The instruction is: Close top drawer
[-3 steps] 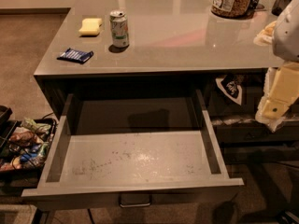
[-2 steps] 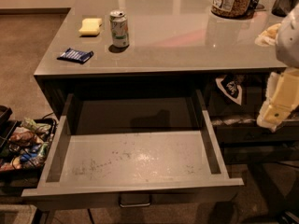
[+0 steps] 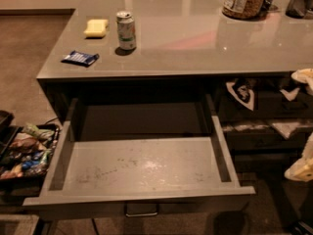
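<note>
The top drawer (image 3: 142, 166) is pulled far out from under the grey counter (image 3: 195, 48). Its pale, scuffed floor is bare, and its small metal pull handle (image 3: 142, 210) shows at the bottom edge of the front. My gripper (image 3: 303, 168) is a pale yellowish shape at the far right edge of the view. It is to the right of the drawer, level with its front right corner, and apart from it. Most of the arm is out of view.
On the counter stand a drink can (image 3: 126, 31), a yellow sponge (image 3: 96, 27), a blue packet (image 3: 80, 58) and a jar (image 3: 243, 0). A tray of snack bags (image 3: 24, 151) sits low at the left. Drawer fronts with black-and-white fabric (image 3: 242, 93) are at the right.
My arm has shifted right, so less of it shows at the frame's edge. The drawer has not moved.
</note>
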{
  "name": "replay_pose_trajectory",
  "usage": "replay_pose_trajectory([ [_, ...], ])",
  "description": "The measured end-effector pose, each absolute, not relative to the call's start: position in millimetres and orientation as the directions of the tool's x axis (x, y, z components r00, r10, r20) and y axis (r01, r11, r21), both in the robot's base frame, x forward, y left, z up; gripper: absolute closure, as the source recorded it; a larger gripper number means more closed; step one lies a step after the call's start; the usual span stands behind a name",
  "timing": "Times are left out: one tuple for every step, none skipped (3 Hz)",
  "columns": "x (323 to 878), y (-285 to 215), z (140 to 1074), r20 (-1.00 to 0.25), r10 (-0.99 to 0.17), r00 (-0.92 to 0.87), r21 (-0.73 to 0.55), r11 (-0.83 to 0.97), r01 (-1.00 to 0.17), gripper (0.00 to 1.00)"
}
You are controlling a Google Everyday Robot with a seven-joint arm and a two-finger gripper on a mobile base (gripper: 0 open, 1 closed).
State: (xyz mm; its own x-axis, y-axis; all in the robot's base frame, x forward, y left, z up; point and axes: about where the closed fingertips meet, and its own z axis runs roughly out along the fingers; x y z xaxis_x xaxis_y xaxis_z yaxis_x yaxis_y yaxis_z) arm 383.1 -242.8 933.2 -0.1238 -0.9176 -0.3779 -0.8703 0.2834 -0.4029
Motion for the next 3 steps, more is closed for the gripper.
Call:
replay_pose_trajectory([
  [382.5,-256.4,915.7,-0.492,-0.867,-0.077,-0.426,0.318,-0.847,0.0],
  [383.5,-242.2,926.9,-0.526,-0.85,-0.002,-0.457,0.285,-0.843,0.0],
  [383.1,-242.8,926.6,-0.525,-0.851,-0.003,-0.455,0.283,-0.844,0.0],
])
